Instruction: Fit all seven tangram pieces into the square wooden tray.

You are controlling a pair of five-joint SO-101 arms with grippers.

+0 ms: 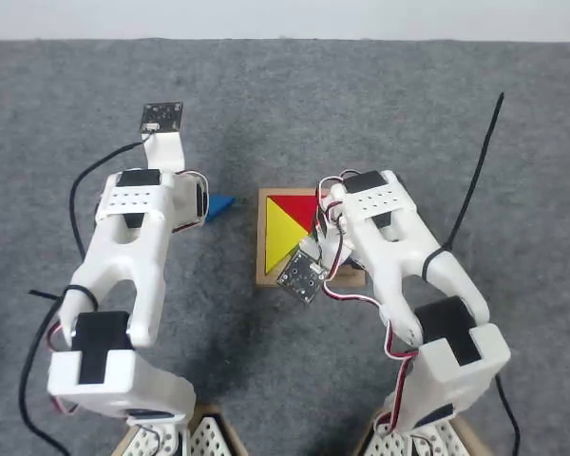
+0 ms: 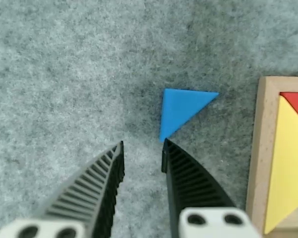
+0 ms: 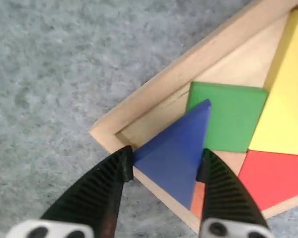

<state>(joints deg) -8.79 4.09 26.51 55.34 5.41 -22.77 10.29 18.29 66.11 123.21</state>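
Observation:
The square wooden tray [image 1: 263, 237] lies mid-table and holds a yellow triangle [image 1: 283, 235] and a red triangle [image 1: 300, 205]. In the right wrist view a green square [image 3: 228, 116] and an orange sliver [image 3: 197, 196] also sit in the tray [image 3: 154, 89]. My right gripper [image 3: 166, 161] is opening around a dark blue triangle [image 3: 176, 148], which is tilted over a tray corner. A light blue triangle [image 2: 181, 111] lies on the carpet just left of the tray [image 2: 260, 148]. My left gripper [image 2: 141, 148] stands open just short of it, one fingertip [image 2: 168, 148] close to its corner.
Grey carpet covers the whole table. A wrist camera board [image 1: 302, 275] on the right arm hangs over the tray's near edge. Black cables [image 1: 475, 180] trail to the right of the right arm and to the left of the left arm.

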